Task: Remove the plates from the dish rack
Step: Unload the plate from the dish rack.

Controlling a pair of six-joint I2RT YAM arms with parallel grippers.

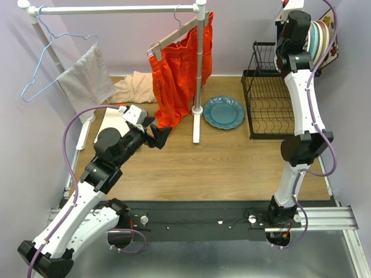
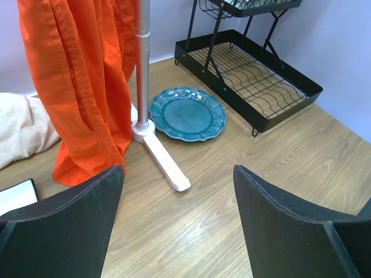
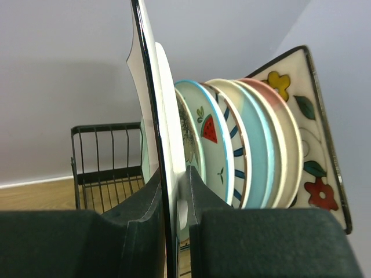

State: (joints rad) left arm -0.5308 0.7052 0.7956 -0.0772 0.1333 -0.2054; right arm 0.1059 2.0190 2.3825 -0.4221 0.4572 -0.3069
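My right gripper (image 3: 174, 185) is shut on the edge of a white plate (image 3: 156, 116) with a dark rim, seen edge-on at the near end of a row. Behind it stand a watermelon-print plate (image 3: 211, 145), a blue-striped one (image 3: 235, 150), a light-blue and cream one, and a square flowered plate (image 3: 310, 139). From above, these plates (image 1: 320, 37) sit on the upper shelf of the black dish rack (image 1: 272, 110), with the right gripper (image 1: 297, 29) at them. A teal plate (image 1: 224, 112) lies flat on the table left of the rack. My left gripper (image 1: 159, 136) hovers open and holds nothing; it (image 2: 179, 220) faces the teal plate (image 2: 188, 113).
A white clothes rail (image 1: 200, 69) stands mid-table with an orange garment (image 1: 174, 75) hanging from it; its foot (image 2: 159, 153) reaches toward my left gripper. A grey cloth (image 1: 87, 78) on a hanger and a beige cloth (image 1: 134, 87) lie at the back left. Walls close in on both sides.
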